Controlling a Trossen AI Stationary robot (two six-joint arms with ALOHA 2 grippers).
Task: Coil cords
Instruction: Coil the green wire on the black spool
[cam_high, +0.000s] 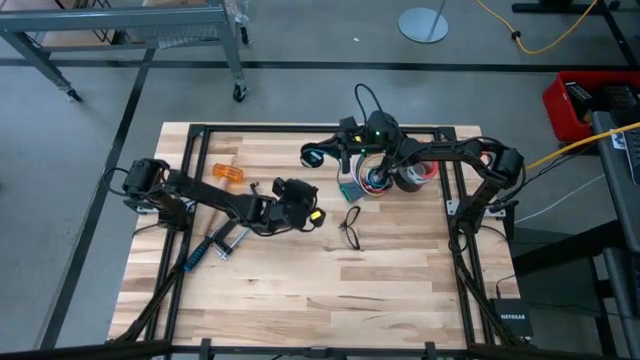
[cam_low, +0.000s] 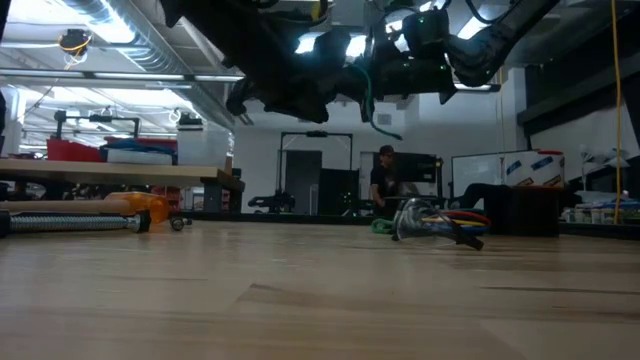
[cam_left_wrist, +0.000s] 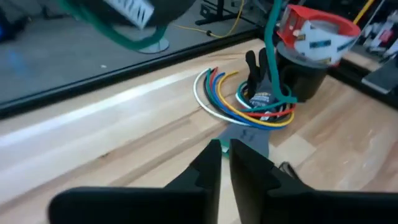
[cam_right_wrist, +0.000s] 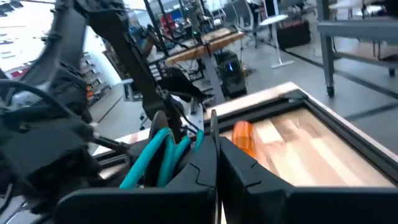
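The cord shows as a thin teal cable, with no yellow piece in sight. Several loops of it bunch beside my right gripper, which is shut above the table's far middle. A strand hangs down to the multicoloured wire bundle. My left gripper is shut and raised near the table's middle, pointing toward the bundle. A teal speck shows at its tips; whether it touches the cord, I cannot tell. My right gripper holds the cord's bunched loops at its shut fingers, with several strands together. The loops stick out to one side of the fingers, lifted clear of the table. One strand hangs slack below toward the wire bundle. The fingers themselves hide the pinch point.
A dark cup with a red and white roll stands beside the wire bundle. Black spectacle-shaped wire loops lie mid-table, with a green card near them. An orange piece and a metal clamp lie at the left.
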